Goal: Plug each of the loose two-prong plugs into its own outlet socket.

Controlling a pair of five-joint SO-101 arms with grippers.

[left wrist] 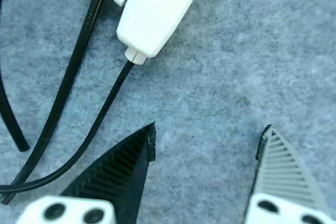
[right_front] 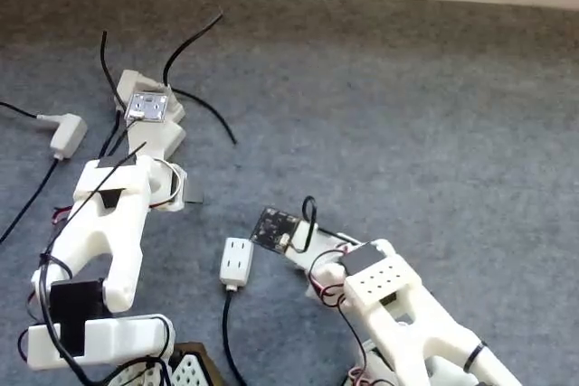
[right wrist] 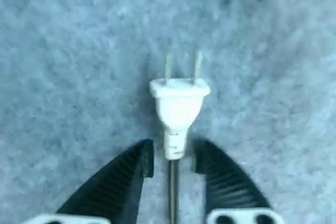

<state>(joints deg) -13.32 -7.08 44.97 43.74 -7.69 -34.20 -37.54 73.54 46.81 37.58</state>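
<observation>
Currently my right gripper sits slightly open, its fingers either side of the neck of the two-prong plug, which lies flat on the grey carpet. My left gripper gapes wide over carpet, with a white corded connector just beyond it.

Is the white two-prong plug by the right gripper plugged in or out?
Out. The white two-prong plug shows both prongs bare over grey carpet, nothing around them.
</observation>
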